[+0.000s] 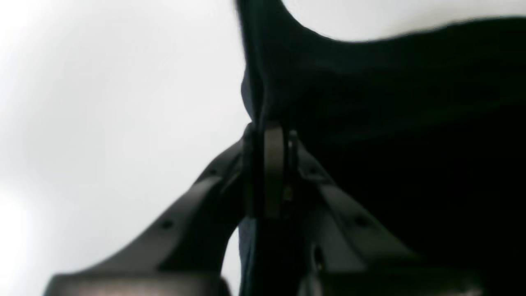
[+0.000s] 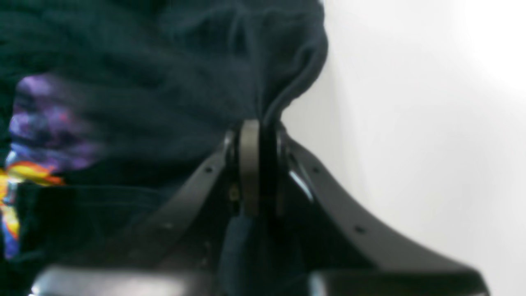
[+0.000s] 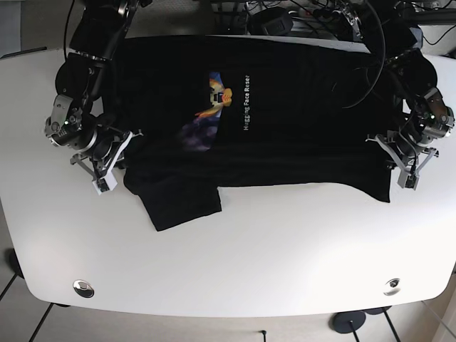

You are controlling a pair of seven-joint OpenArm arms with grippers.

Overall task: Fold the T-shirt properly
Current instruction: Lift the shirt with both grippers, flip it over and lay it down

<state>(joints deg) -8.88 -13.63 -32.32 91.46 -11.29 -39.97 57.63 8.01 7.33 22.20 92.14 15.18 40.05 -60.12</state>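
A black T-shirt [image 3: 299, 114] with a colourful chest print [image 3: 212, 107] lies spread across the white table [image 3: 256, 263], one sleeve [image 3: 178, 203] sticking out toward the front left. My right gripper [image 3: 130, 141] is at the shirt's left edge, shut on a fold of black fabric [image 2: 185, 70]; the print [image 2: 37, 123] shows to its left in the right wrist view, where the gripper [image 2: 258, 125] pinches the cloth. My left gripper [image 3: 381, 144] is at the shirt's right edge. In the left wrist view it [image 1: 271, 129] is shut on the dark cloth [image 1: 390, 102].
Cables and equipment [image 3: 306, 14] crowd the far table edge behind the shirt. Two round metal fittings [image 3: 83, 287] [image 3: 392, 286] sit near the front corners. White table surface extends in front of the shirt down to the near edge.
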